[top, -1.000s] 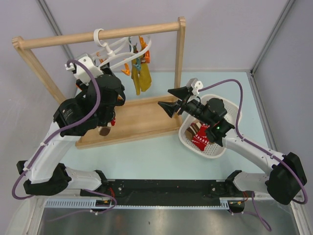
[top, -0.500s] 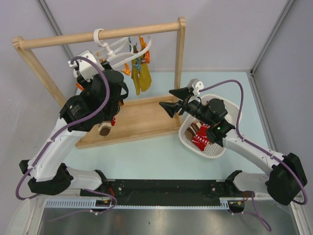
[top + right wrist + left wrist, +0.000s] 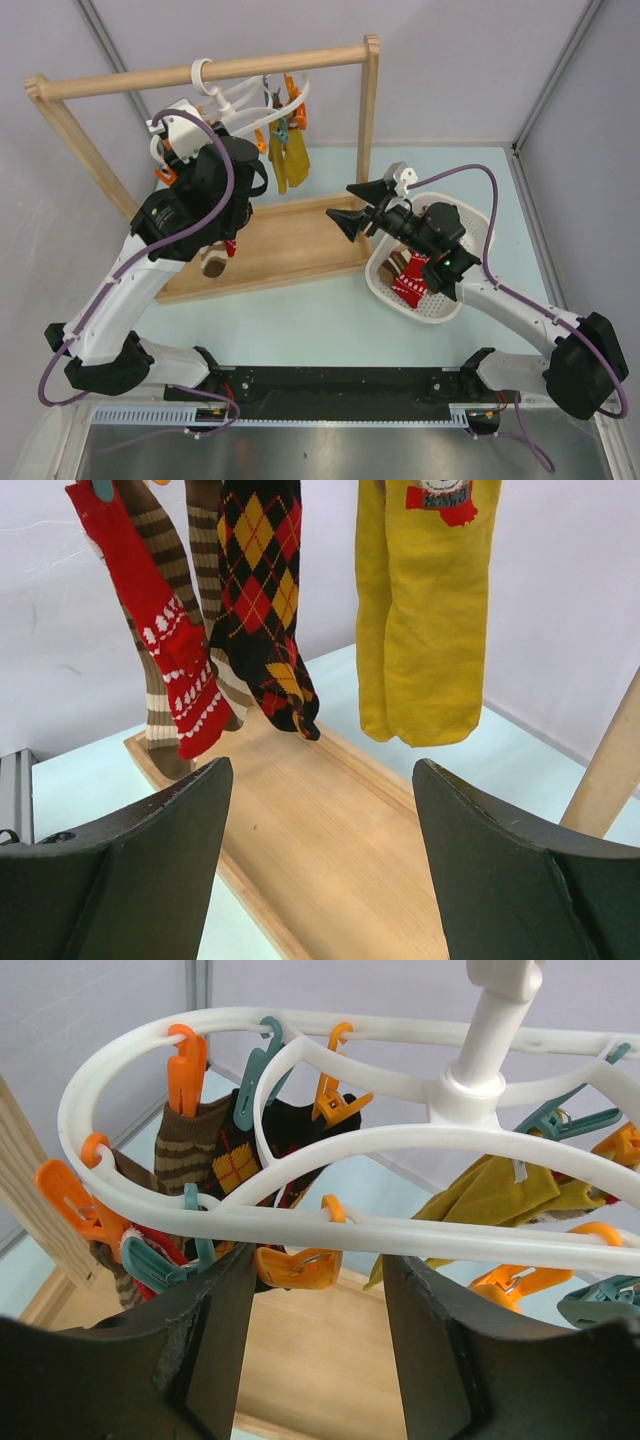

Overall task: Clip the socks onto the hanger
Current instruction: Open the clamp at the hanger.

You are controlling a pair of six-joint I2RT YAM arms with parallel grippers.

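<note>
The white hanger (image 3: 330, 1145) hangs by its hook (image 3: 203, 72) from the wooden rail. Orange and teal pegs line its rings. A brown striped sock (image 3: 185, 1140) is clipped at the left, and a red patterned sock (image 3: 165, 645) hangs beside brown striped ones (image 3: 155, 715). My left gripper (image 3: 315, 1285) is raised just under the ring, open, with an orange peg (image 3: 300, 1265) between its fingertips, touching the left finger only. My right gripper (image 3: 320, 820) is open and empty over the wooden base, facing the hung socks. More red (image 3: 408, 288) and brown (image 3: 398, 262) socks lie in the basket.
A black diamond sock (image 3: 260, 600) and a mustard-yellow sock (image 3: 420, 610) also hang from the hanger. The wooden rail frame (image 3: 205, 72) stands on a wooden base (image 3: 290, 245). A white perforated basket (image 3: 475, 235) sits under the right arm.
My left arm has moved only slightly, and its jaws have narrowed a little. The right arm has stayed put.
</note>
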